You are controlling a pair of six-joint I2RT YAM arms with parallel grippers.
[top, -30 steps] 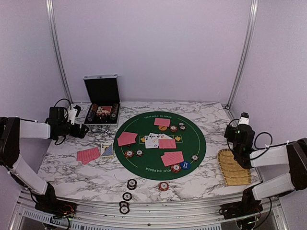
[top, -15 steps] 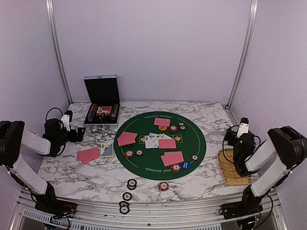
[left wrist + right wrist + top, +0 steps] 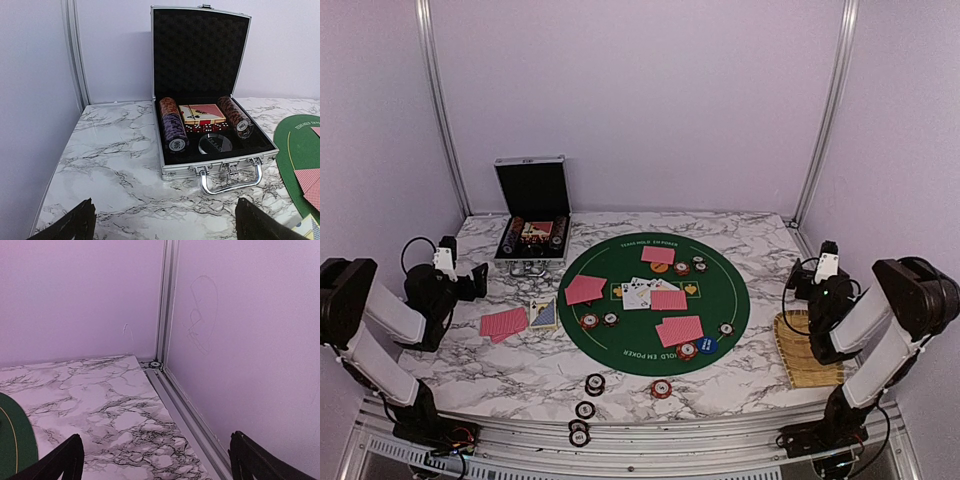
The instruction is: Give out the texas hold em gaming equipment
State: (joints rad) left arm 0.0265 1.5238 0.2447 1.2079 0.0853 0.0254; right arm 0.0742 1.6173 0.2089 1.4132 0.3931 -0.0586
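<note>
**1. Left gripper (image 3: 165,227)**
The jaws stand fully apart with nothing between them. Both fingertips hang clear above the marble table (image 3: 110,150). The open black case (image 3: 210,85) sits directly ahead of the gripper with its lid upright. The case holds two rows of poker chips (image 3: 172,131). A boxed deck (image 3: 201,113) lies between the rows, and a clear disc (image 3: 215,144) lies in front of the deck. To the right of the gripper, the edge of the green mat (image 3: 300,145) enters view with red-backed cards (image 3: 309,182) lying on it.

**2. Right gripper (image 3: 157,462)**
The jaws stand equally wide and hold nothing. The gripper faces the far right corner of the table, with bare wall ahead of it. The mat shows only as a sliver to its left. In the overhead view, the bamboo tray (image 3: 805,350) lies behind and below this gripper, beside the arm.

**3. Task items (overhead view)**
- The mat lies between the two grippers, well apart from both.
- On the mat are several groups of red-backed cards and a face-up row (image 3: 638,292) at the centre.
- Also on the mat are scattered single chips (image 3: 590,321), an orange disc (image 3: 659,267) and a blue disc (image 3: 707,344).
- A loose card pile (image 3: 504,322) lies on the marble near the left gripper, on the mat side.
- Just beside the pile is what appears to be a deck box or face-up card (image 3: 544,314). The view is too coarse to tell which.
- Several loose chips lie off the mat at the near table edge.
</note>
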